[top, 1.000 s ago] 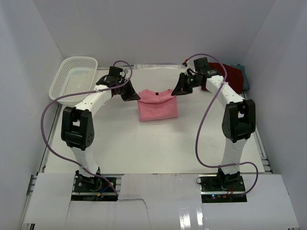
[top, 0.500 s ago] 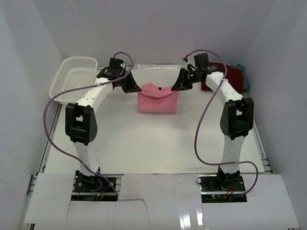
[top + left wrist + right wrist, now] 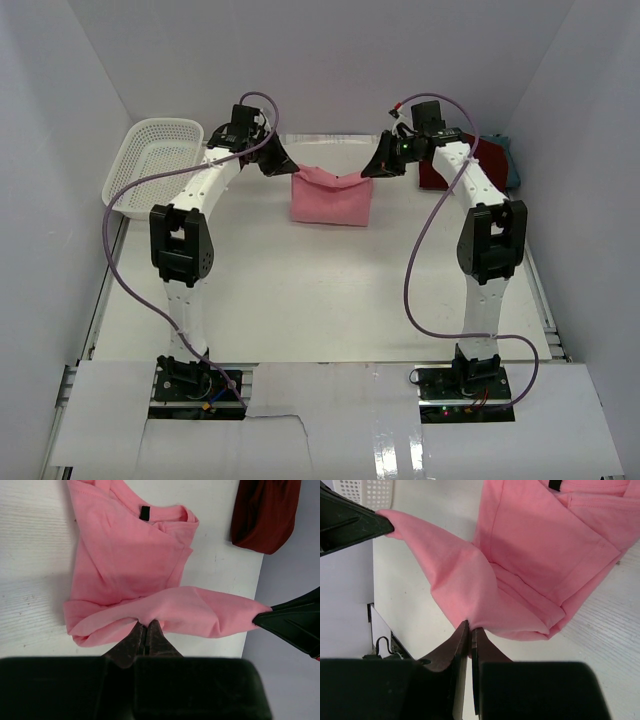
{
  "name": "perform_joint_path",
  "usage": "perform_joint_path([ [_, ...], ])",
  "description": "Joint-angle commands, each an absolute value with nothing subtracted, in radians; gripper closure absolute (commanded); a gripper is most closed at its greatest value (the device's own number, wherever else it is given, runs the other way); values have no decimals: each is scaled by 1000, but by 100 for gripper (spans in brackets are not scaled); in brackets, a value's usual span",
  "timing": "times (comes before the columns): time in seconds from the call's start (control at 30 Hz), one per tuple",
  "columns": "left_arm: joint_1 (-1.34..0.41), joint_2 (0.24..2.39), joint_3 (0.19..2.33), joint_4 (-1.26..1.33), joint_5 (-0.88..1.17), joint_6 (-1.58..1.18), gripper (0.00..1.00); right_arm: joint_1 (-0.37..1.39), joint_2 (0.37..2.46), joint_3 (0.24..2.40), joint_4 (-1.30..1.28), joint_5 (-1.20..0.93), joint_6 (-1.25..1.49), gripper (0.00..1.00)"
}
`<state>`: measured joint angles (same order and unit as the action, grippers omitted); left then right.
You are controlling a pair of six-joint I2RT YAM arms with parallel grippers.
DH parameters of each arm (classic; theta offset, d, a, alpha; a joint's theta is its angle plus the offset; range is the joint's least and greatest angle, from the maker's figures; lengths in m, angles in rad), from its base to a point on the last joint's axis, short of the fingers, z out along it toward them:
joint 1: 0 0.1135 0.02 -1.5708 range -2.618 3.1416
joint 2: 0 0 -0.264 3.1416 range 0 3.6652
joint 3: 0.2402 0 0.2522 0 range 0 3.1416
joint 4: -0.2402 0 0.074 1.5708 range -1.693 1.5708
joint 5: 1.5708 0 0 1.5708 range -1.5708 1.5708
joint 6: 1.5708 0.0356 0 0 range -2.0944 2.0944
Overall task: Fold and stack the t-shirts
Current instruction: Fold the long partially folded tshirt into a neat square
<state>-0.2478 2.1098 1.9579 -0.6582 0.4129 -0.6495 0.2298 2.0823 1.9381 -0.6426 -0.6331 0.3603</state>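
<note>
The pink shirt (image 3: 330, 200) lay on the table (image 3: 300, 300), toward twelve o'clock from the table's middle. Most of it rested flat, but one edge was lifted between the two arms. The left gripper (image 3: 284, 164) was clenched on the lifted edge at the shirt's ten o'clock, and its wrist view showed the fingers pressed together with a pinch of pink cloth between them. The right gripper (image 3: 378, 168) was clenched on the same edge at the shirt's two o'clock. Between the two grips the cloth sagged in a shallow curve, raised off the table. The rest of the shirt, with its collar and black label (image 3: 145, 513), stayed down beneath it. The dark red shirt (image 3: 265, 510) lay near the table's two o'clock corner, apart from the pink one and partly hidden by the right arm. A teal-grey shirt (image 3: 514, 168) lay just beside it. A white basket (image 3: 130, 172) sat at the ten o'clock corner.
</note>
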Motion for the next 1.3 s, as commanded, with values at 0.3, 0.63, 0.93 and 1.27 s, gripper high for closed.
perform_joint_path([
  [0.3,-239,2287,2187,-607,502,-701,100,187,2192,2097,-637,-656,405,92],
  [0.63,-230,2404,2315,-560,523,-752,98,153,2322,2229,-595,-701,451,92],
  [0.93,-216,2404,2267,-427,483,-772,98,133,2395,2241,-434,-772,525,92],
  [1.27,-207,2488,2256,-255,531,-831,89,114,2431,2227,-298,-778,597,92],
])
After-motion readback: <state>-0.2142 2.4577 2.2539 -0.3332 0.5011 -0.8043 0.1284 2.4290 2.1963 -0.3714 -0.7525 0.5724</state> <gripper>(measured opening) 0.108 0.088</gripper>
